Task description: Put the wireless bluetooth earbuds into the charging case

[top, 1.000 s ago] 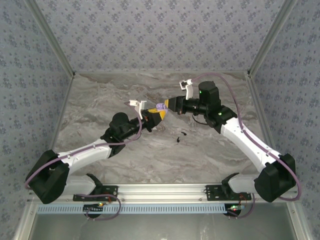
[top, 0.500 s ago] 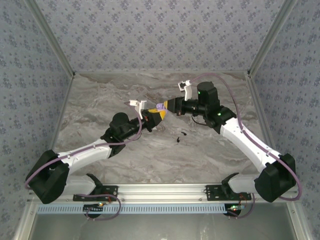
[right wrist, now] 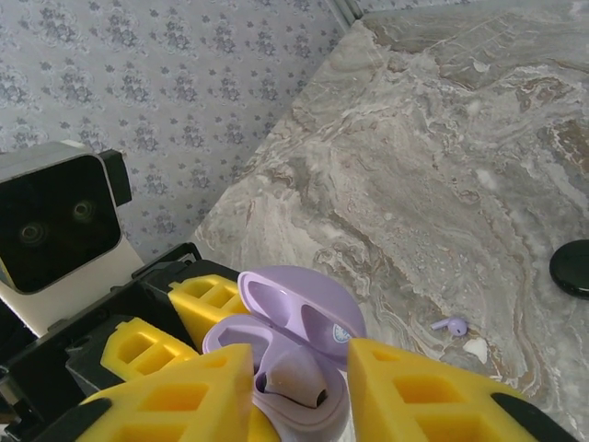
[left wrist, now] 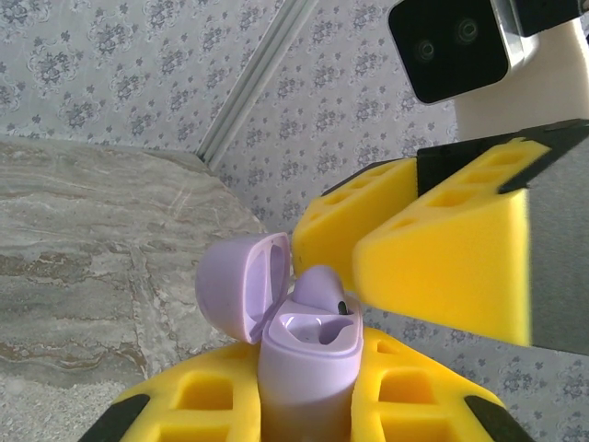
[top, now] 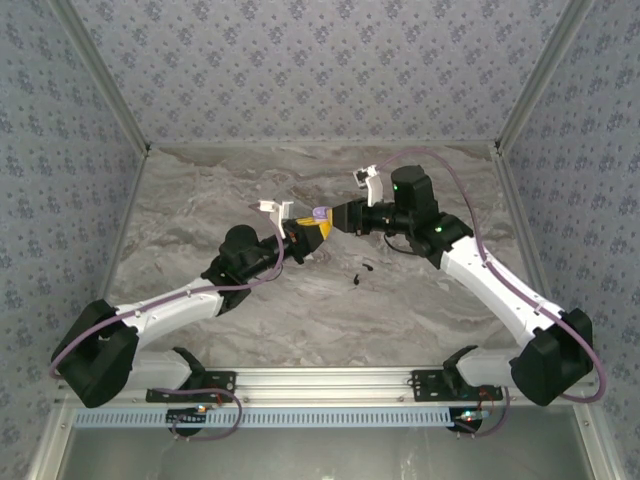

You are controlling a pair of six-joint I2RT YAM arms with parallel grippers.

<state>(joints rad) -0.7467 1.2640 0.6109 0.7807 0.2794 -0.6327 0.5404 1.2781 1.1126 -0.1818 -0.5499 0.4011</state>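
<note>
My left gripper [left wrist: 308,410] is shut on the lilac charging case [left wrist: 308,354], holding it upright with its lid [left wrist: 241,287] flipped open. One of the wireless bluetooth earbuds [right wrist: 293,376], lilac, sits in a socket of the case, its stem end down. My right gripper [right wrist: 299,368] stands open just above the case, a yellow finger [right wrist: 419,396] on each side of that earbud with a gap between. The other earbud [right wrist: 451,324] lies on the marble table. From above, both grippers [top: 305,230] [top: 340,214] meet at the case [top: 320,214] mid-table.
A black round puck [right wrist: 572,269] lies on the table [right wrist: 442,166] near the loose earbud, with a small white scrap [right wrist: 476,348] beside it. Two small dark things [top: 357,279] [top: 368,265] lie in front of the grippers. Patterned walls close off the back and sides.
The right gripper's fingers have parted and released the earbud, which stays in the case. The right arm has shifted slightly left. The left arm has kept still.
</note>
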